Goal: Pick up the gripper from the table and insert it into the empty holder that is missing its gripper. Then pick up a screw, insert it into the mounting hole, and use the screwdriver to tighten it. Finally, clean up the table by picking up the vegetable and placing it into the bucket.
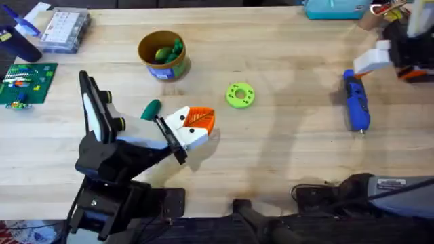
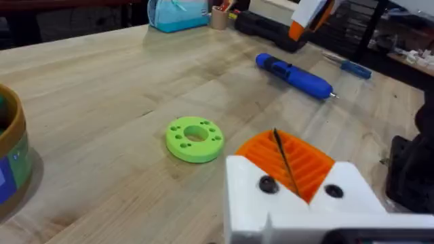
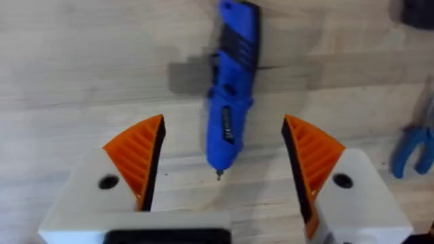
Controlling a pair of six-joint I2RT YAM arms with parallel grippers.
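The left hand (image 1: 192, 129) sits clenched, pads together, low over the desk (image 1: 285, 146) near its middle, a dark green vegetable (image 1: 150, 108) just beside it. The right hand (image 3: 224, 152) hangs released above the screwdriver (image 1: 357, 103), which lies near the right edge. The bucket (image 1: 163, 54), toward the back-left corner, holds green pieces; a lime disc (image 1: 240, 95) lies mid-desk.

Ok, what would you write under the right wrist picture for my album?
Open right gripper hovering over the blue screwdriver lying on the wooden table.
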